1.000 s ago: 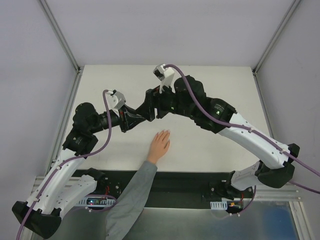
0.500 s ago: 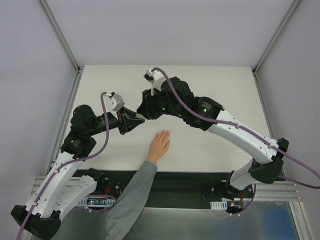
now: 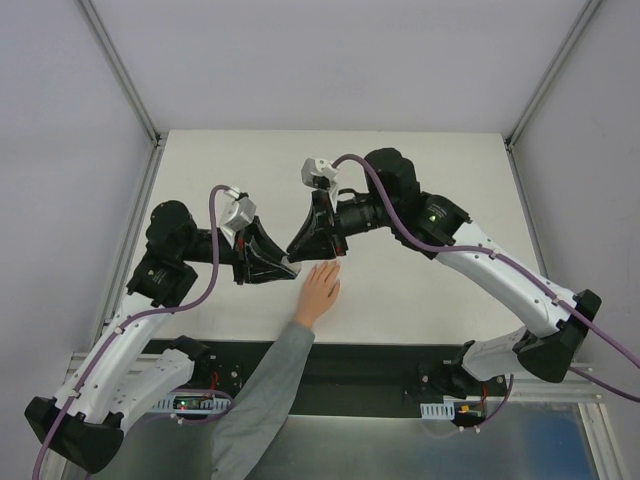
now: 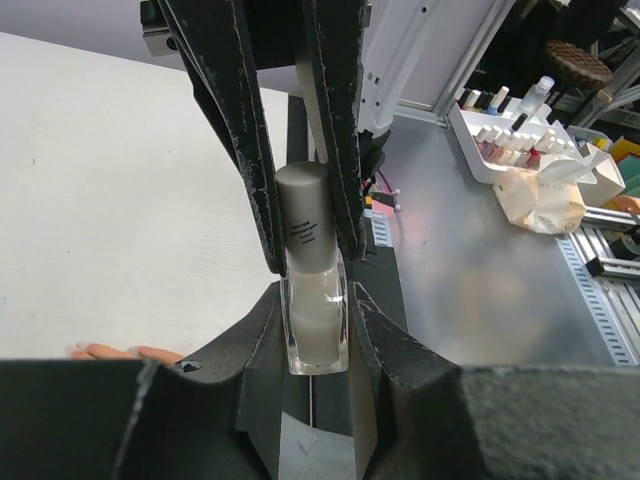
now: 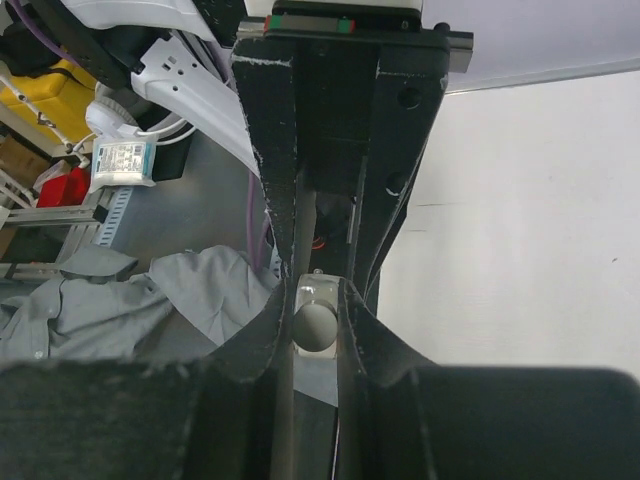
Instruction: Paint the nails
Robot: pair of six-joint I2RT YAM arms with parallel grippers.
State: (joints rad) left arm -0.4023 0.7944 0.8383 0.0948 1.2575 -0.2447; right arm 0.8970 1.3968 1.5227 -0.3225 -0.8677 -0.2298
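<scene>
A pale hand (image 3: 320, 288) in a grey sleeve (image 3: 270, 385) lies flat on the white table (image 3: 420, 170), fingers pointing away from the arm bases. Its nails are too small to make out from above; two fingertips (image 4: 128, 352) show low in the left wrist view. My left gripper (image 3: 283, 264) (image 4: 315, 300) is shut on the glass body of a small whitish bottle (image 4: 318, 325), just left of the fingertips. My right gripper (image 3: 298, 248) (image 5: 317, 300) meets it from the other side, shut on the bottle's grey cap (image 4: 303, 215) (image 5: 317, 326).
Off the table, the left wrist view shows a white tray (image 4: 470, 132) of several polish bottles and a crumpled tissue (image 4: 545, 195) on a metal bench. Aluminium posts (image 3: 120, 70) frame the table's back corners. The grey sleeve (image 5: 150, 300) lies across the table's front edge.
My right gripper has swung toward the left one and shut on the bottle's cap. The left gripper has carried the bottle closer to the hand's fingertips. The hand has stayed still.
</scene>
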